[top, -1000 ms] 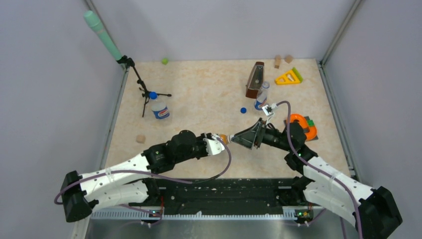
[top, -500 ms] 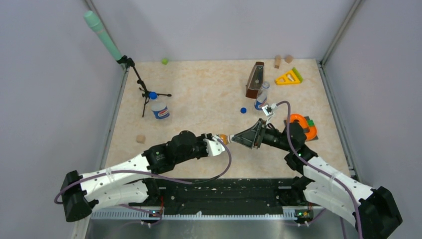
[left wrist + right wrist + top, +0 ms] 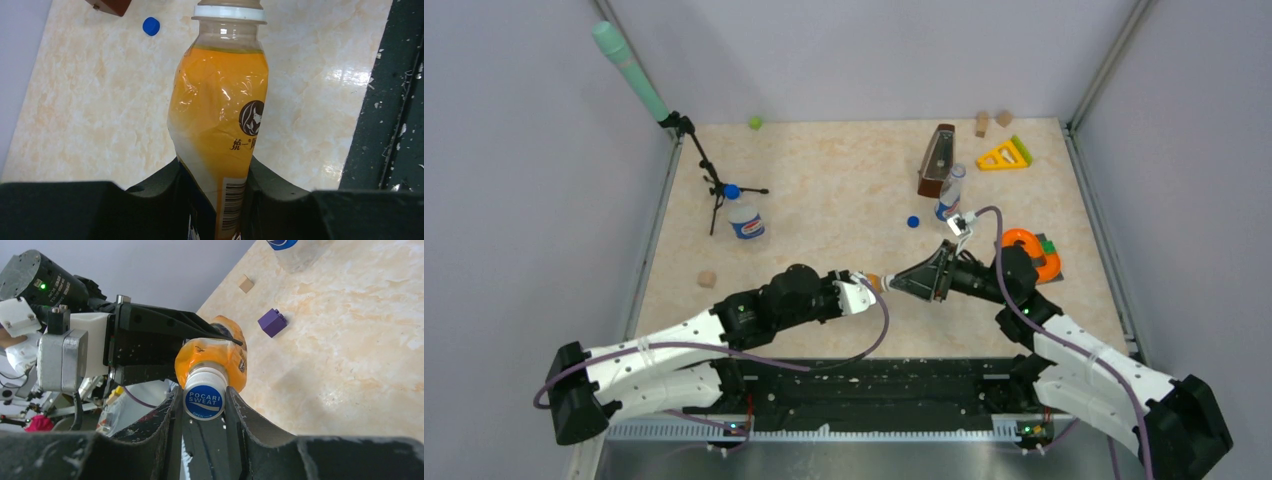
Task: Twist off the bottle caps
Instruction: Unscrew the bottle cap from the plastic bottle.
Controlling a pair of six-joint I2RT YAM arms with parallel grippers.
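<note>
Presently the left claw (image 3: 214,169) is pinching the lower body of an orange drink bottle (image 3: 220,100), which is held level above the table (image 3: 824,170) with its neck toward the right arm. The right claw (image 3: 893,284) is pressed against both sides of that bottle's blue-faced cap (image 3: 203,401), and the cap sits on the neck. Elsewhere, a loose blue cap (image 3: 913,222) lies on the table just beside the right-hand clear bottle (image 3: 948,198); a dark blue cap (image 3: 731,190) tops the left-hand clear bottle (image 3: 745,220), which stands by a tripod stand (image 3: 714,182).

Purple cube (image 3: 272,322), yellow wedge (image 3: 994,163), small green ball (image 3: 754,122)
</note>
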